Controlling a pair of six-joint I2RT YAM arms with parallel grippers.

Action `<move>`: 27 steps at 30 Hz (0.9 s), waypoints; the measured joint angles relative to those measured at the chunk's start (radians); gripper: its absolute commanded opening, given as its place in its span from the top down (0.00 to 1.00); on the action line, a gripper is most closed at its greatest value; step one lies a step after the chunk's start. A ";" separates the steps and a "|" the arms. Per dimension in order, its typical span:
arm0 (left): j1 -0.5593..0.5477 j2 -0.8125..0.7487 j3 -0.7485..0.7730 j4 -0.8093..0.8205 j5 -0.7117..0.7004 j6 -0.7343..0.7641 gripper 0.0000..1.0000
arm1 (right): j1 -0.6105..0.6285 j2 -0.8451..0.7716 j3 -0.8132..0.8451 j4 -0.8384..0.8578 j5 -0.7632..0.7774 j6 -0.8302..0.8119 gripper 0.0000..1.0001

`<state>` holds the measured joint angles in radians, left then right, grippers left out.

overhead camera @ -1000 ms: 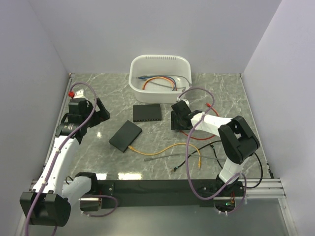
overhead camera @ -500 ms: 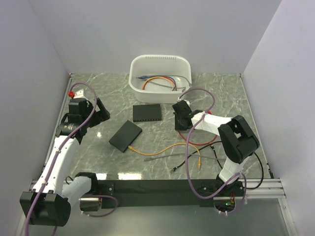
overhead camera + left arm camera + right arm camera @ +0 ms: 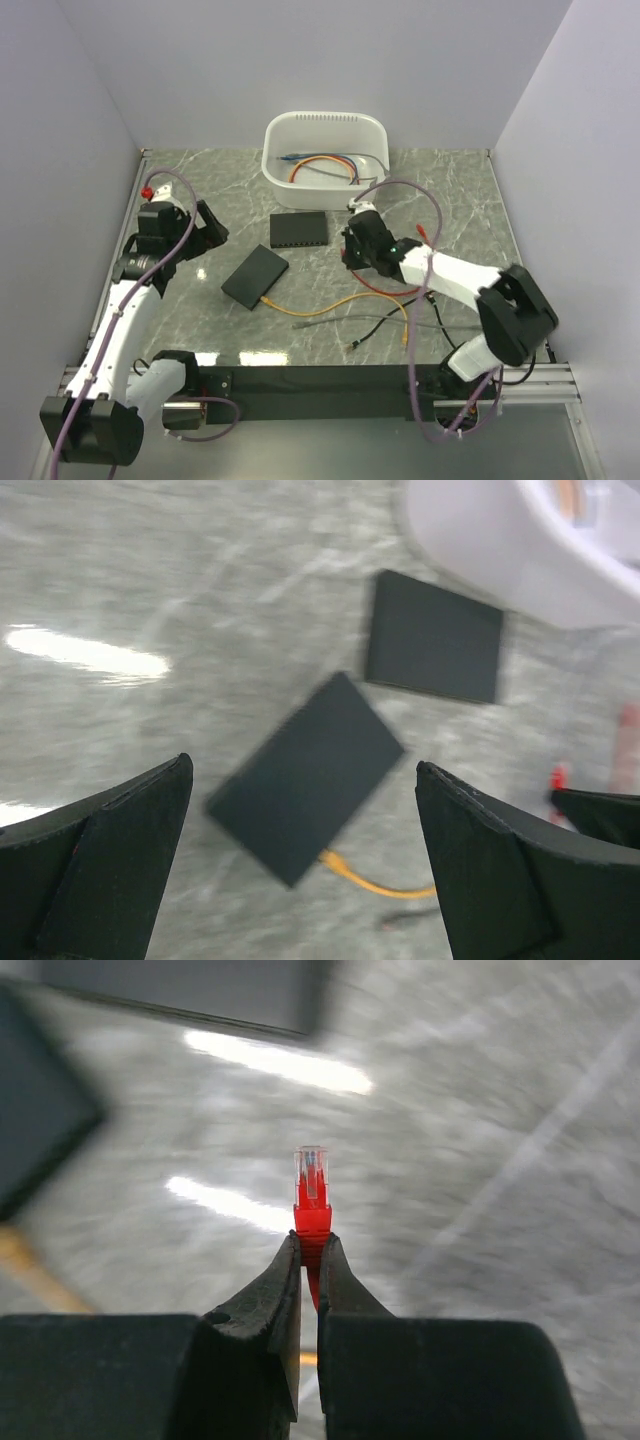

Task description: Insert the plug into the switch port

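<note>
My right gripper point(image 3: 310, 1245) is shut on the red plug point(image 3: 311, 1188), whose clear tip sticks out forward above the marble. In the top view this gripper point(image 3: 352, 250) hovers just right of a black switch point(image 3: 299, 230) that lies flat; the plug shows at its left edge there. A second black switch point(image 3: 255, 276) lies tilted nearer, with a yellow cable point(image 3: 330, 303) in its edge. In the right wrist view the flat switch point(image 3: 180, 985) is ahead at the top and the tilted one point(image 3: 40, 1110) at the left. My left gripper point(image 3: 207, 230) is open at the left, looking at both switches point(image 3: 305, 775) point(image 3: 435, 635).
A white bin point(image 3: 325, 122) holding coiled cables stands at the back, behind the flat switch. Loose black cable point(image 3: 385, 322) and the yellow cable's free end point(image 3: 404, 335) lie on the marble in front of the right arm. Walls close in on three sides.
My right gripper has shut on the red plug and drifted slightly left towards the switches, its arm swinging out to the right. The left arm has barely moved.
</note>
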<state>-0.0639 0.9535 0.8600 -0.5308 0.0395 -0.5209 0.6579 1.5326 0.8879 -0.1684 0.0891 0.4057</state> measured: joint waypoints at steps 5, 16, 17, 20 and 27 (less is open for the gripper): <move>-0.045 -0.115 -0.090 0.095 0.145 -0.078 0.01 | 0.167 -0.210 -0.030 0.089 -0.020 -0.066 1.00; -0.386 -0.297 -0.360 0.395 0.214 -0.352 0.03 | 0.289 -0.424 -0.135 0.240 -0.177 -0.089 1.00; -0.404 -0.295 -0.371 0.417 0.210 -0.370 0.03 | 0.289 -0.424 -0.140 0.244 -0.187 -0.089 1.00; -0.468 -0.283 -0.379 0.468 0.191 -0.408 0.03 | 0.294 -0.420 -0.142 0.248 -0.198 -0.089 1.00; -0.555 -0.253 -0.383 0.576 0.115 -0.444 0.07 | 0.304 -0.380 -0.142 0.275 -0.214 -0.089 1.00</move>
<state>-0.6186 0.7010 0.4767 0.0448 0.1543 -0.9653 0.9623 1.1522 0.7460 0.1070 -0.1249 0.3168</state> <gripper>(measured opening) 0.945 0.067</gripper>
